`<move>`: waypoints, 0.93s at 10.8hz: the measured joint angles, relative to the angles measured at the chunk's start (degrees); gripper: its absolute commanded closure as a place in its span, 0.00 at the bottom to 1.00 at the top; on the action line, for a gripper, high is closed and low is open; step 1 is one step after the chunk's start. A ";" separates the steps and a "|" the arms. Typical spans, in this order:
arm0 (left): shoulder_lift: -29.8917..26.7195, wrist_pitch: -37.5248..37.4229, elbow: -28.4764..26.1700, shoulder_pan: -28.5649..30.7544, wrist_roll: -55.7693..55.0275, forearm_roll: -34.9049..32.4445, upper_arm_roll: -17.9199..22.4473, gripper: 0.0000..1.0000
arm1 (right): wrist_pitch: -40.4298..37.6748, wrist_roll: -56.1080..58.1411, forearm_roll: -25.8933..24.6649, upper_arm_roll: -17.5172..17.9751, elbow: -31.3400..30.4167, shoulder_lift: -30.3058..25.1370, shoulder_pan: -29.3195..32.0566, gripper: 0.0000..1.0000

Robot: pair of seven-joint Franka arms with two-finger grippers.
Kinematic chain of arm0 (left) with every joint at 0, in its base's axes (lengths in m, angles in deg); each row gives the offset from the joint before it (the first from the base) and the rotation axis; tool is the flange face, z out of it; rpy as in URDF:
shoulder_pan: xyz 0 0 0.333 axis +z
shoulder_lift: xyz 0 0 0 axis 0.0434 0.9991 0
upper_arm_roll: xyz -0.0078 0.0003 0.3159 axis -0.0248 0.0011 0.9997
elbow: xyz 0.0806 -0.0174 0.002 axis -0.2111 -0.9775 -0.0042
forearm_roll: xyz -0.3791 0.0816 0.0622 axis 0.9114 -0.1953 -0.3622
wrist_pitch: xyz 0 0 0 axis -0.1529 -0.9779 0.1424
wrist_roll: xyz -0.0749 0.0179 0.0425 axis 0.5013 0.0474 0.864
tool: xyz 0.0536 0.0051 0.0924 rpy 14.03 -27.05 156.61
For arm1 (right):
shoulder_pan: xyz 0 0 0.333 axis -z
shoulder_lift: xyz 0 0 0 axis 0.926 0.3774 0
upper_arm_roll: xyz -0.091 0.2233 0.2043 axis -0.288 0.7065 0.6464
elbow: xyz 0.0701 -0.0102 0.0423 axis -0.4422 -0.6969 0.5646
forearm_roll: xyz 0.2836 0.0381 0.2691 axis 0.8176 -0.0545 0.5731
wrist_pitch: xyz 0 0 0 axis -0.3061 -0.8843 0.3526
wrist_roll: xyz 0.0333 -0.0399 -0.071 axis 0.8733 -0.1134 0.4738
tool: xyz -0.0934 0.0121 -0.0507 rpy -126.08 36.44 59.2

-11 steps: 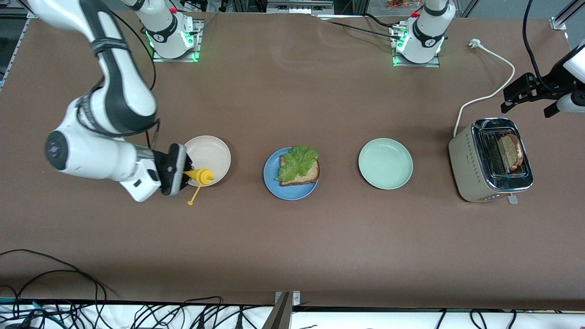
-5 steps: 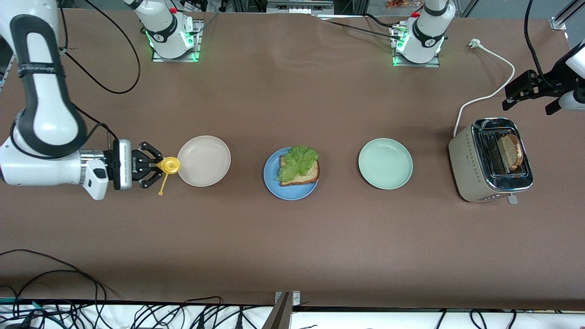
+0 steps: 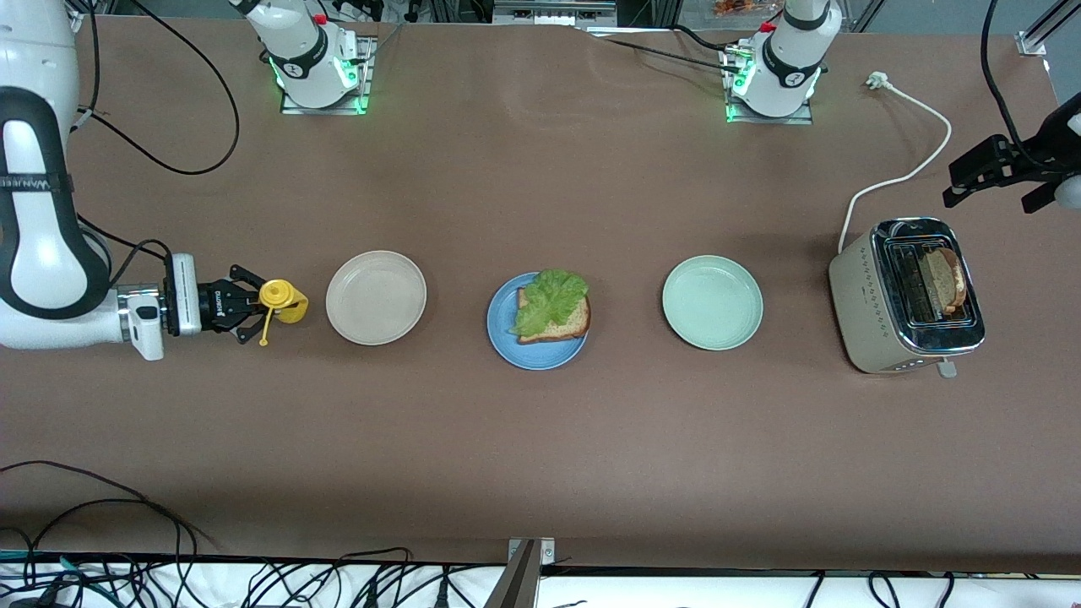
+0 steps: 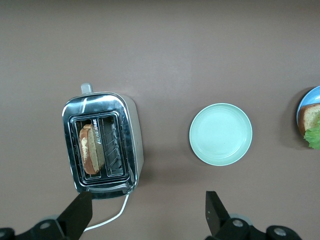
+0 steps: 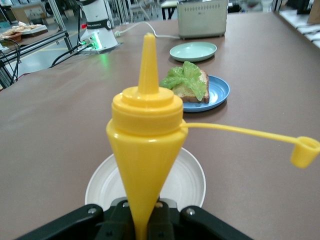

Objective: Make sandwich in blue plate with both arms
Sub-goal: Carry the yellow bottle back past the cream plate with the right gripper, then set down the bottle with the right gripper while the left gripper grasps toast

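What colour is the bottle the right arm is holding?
Yellow; the bottle shows best in the right wrist view.

Left arm: you see only its base at the top edge and the dark left gripper (image 3: 988, 173); the front view's edge cuts off the links between.
Left gripper fingers (image 4: 80, 212): your left wrist view's edge clips the mount.
Blue plate (image 4: 311, 117): mostly cut off in that same view.
Bread slice (image 3: 553, 321): the lettuce leaf (image 3: 549, 302) hides much of its top.
Yellow squeeze bottle (image 5: 145, 150): part of its body is buried between the right gripper's (image 5: 145, 220) fingers.
Toast (image 3: 944, 280): its lower part is sunk out of sight in the toaster (image 3: 895, 300) slot.
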State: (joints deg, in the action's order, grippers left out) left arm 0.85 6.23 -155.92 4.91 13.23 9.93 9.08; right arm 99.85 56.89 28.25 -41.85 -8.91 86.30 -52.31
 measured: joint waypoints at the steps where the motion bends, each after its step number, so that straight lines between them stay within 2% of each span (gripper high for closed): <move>1: 0.15 0.09 0.00 0.28 0.00 0.00 0.00 0.00 | -0.09 4.07 0.77 0.01 -0.02 2.05 1.14 0.93; 7: 1.17 0.11 -0.57 0.26 0.00 -0.69 0.00 0.00 | -2.23 14.41 1.42 -3.25 -0.04 7.51 3.45 0.91; 10: 3.59 0.23 -1.25 0.37 0.00 -1.58 1.41 0.00 | -2.41 16.81 1.68 -3.45 -0.05 9.44 3.60 0.90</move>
State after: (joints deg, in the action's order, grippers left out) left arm 4.44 6.46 -157.16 5.28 13.23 8.36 10.49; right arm 97.44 73.69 29.93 -45.30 -8.96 95.74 -48.71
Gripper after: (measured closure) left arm 0.000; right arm 0.899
